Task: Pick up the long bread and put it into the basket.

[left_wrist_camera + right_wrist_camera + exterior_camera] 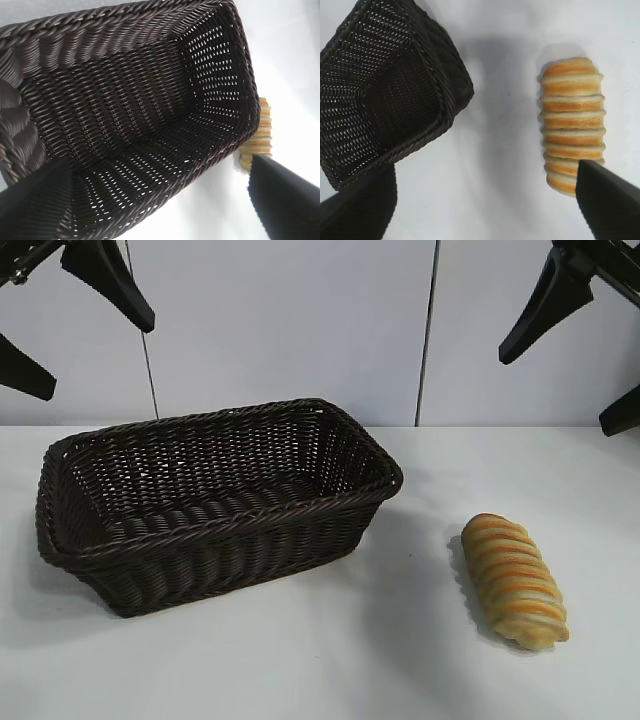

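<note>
Long bread lies flat on the white surface, to the right of the basket and apart from it, untouched. Basket holds nothing; it sits left of centre, slightly askew.

Left hand hangs high above the basket's left end, fingers spread wide, nothing held. Its wrist view looks down into the basket, the bread's end peeking past the far rim.

Right hand hangs high above the surface's right side, fingers likewise apart, empty. Its wrist view shows the bread below, ahead of its right finger.
</note>
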Controlling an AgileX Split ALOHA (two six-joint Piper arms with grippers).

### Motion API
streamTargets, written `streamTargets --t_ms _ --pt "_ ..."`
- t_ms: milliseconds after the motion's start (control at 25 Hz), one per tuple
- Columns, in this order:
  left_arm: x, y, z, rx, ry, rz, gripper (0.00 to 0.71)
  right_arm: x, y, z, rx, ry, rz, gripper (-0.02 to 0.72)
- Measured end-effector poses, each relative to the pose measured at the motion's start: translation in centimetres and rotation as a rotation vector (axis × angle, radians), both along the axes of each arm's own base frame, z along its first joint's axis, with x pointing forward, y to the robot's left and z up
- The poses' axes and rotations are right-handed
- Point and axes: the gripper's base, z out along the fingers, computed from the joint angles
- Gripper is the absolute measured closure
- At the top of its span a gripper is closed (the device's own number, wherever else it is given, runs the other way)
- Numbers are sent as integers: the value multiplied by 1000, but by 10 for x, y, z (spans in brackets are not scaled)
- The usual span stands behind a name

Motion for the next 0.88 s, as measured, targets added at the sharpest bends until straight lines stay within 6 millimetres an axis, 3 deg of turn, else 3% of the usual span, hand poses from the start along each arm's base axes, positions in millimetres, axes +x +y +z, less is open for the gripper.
streamTargets --t_ms 880 --pt "5 1 2 -3 -46 33 21 0 0 0 0 0 0 8"
